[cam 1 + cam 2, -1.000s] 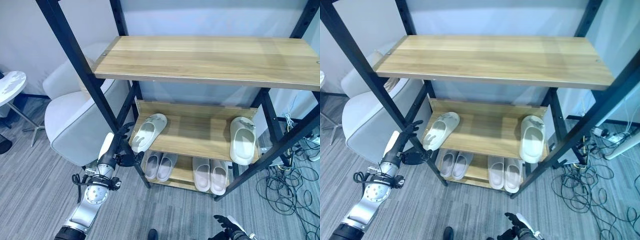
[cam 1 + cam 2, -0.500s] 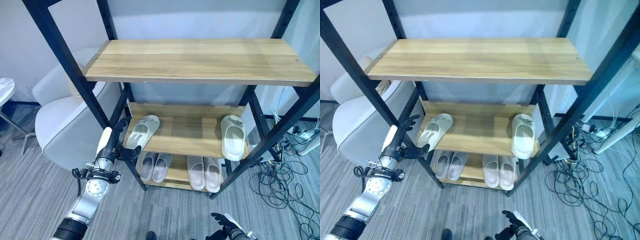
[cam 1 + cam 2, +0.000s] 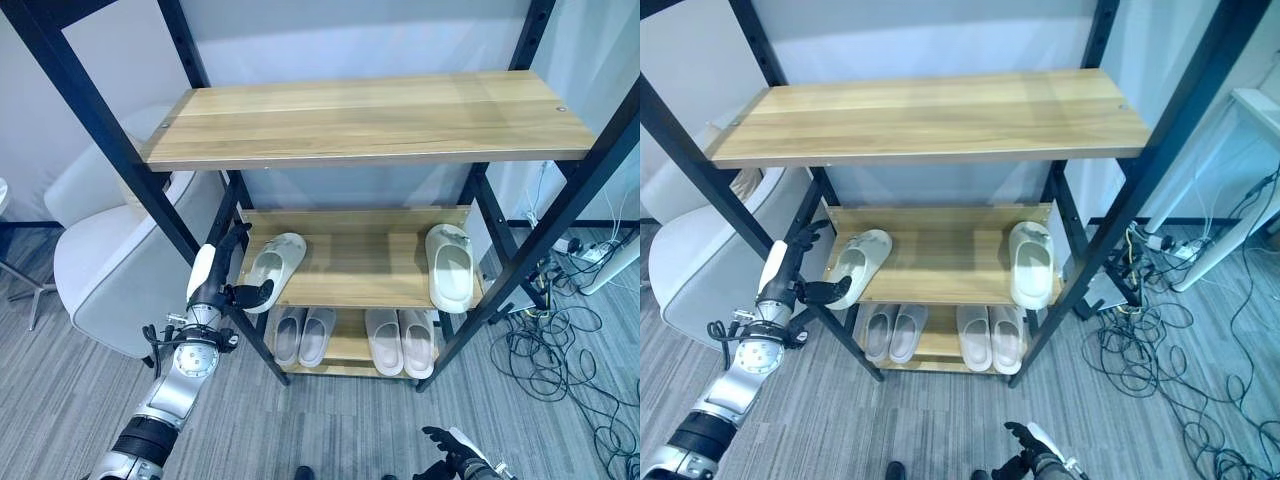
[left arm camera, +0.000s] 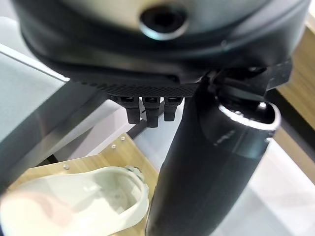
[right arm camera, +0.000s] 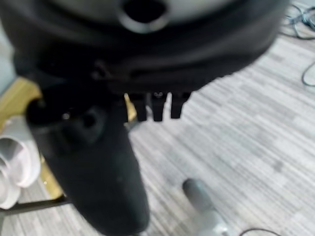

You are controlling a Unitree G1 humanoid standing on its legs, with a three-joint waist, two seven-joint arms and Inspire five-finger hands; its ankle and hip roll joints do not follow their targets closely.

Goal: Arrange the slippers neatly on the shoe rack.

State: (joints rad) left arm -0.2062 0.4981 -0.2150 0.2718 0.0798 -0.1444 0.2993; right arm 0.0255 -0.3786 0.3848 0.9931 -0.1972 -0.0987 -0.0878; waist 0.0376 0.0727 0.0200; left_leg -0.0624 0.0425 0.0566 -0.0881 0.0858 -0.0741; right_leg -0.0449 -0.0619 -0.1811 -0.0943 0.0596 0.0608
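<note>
So the off-white foam slipper on the left (image 3: pixel 272 272) sits on the middle wooden shelf (image 3: pixel 360 268) of the black-framed shoe rack (image 3: pixel 105 135), tilted at an angle with its heel end hanging right at the front left corner. The left hand (image 3: pixel 228 282) is right at that heel, next to the rack's front left post. Its fingers reach up alongside the post and the thumb sticks out toward the slipper's edge, so the hand looks spread wide, not clamped on anything. In the left wrist view the slipper (image 4: pixel 74 209) shows just past the dark thumb, very close, but I can't tell if they're actually touching.

The matching off-white slipper on the right (image 3: pixel 450 269) lies straight on the same shelf near the right end, well apart from the first one. Below, the bottom shelf (image 3: pixel 350 348) has two pale pairs side by side, one pair (image 3: pixel 304 335) on the left and one pair (image 3: pixel 401 342) on the right. The top wooden shelf (image 3: pixel 370 120) is above it all.

The right hand (image 3: pixel 447 465) is low over the grey carpet floor (image 3: pixel 340 430), fingers loosely spread, holding nothing. A white rounded chair (image 3: pixel 105 265) stands left of the rack.
</note>
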